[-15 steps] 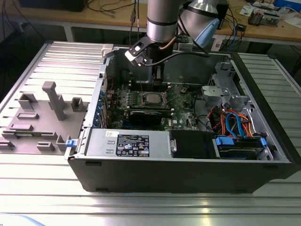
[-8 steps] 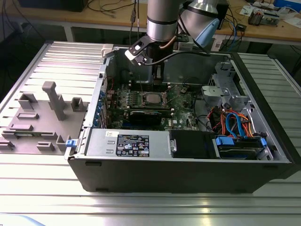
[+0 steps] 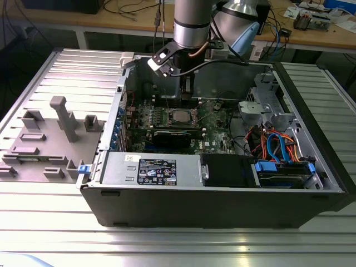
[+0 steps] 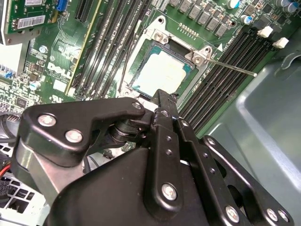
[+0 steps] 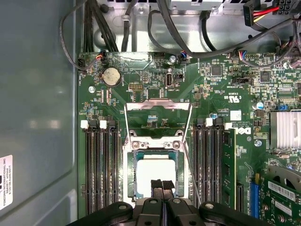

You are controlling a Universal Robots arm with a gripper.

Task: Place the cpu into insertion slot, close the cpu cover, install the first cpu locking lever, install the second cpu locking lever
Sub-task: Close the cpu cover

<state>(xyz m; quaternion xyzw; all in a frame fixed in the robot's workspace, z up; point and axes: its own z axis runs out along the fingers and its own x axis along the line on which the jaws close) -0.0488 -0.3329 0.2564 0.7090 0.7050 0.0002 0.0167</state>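
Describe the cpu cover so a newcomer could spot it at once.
Start at the green motherboard in the open computer case and find the square insertion slot between two banks of long memory slots, with the silver cpu lying in it. The cpu cover is the thin silvery frame standing open off the slot's edge. Unlike its neighbours, green board shows through its large central cut-out.

The jaws hide one edge of the cpu (image 5: 150,170).

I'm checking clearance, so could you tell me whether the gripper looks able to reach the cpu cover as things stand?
Probably yes: the cpu cover stands swung open with nothing over it, and the gripper hangs over the cpu, close beside it.
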